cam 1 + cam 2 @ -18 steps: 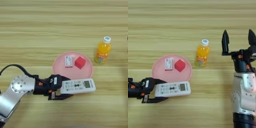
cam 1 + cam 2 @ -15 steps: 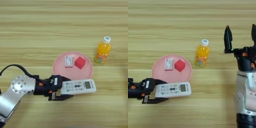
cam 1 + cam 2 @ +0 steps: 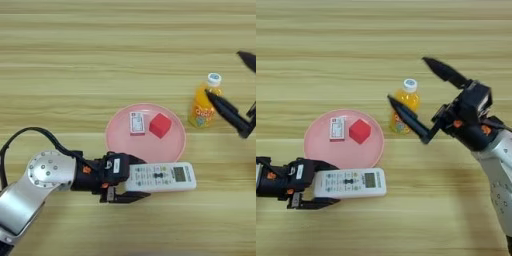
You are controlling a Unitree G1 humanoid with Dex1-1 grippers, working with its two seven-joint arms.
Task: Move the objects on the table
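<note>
My left gripper (image 3: 131, 181) is clamped on the left end of the remote (image 3: 160, 177), 1 finger above and 1 below it; the remote is held flat just above the table (image 3: 75, 60) toward the near edge, just touching or overlapping the near rim of the plate (image 3: 117, 145). I judge it light, stiff and smooth plastic, so an end hold may let it swing; a hold nearer its middle, across the narrow width, would be steadier. My right gripper (image 3: 415, 94) is spread wide, 1 finger in front of the bottle (image 3: 402, 107) and 1 beyond it, closed on nothing. The bottle stands upright right of the plate, near the table's middle. I expect it to be light, fairly rigid, a bit slick and easy to tip, so I would take it at mid-body below the cap. The cube (image 3: 360, 131) sits on the plate beside a small white card (image 3: 336, 128); it looks hard and light, best pinched on 2 opposite faces. I cannot read the bottle's label, the card or the remote's buttons.
</note>
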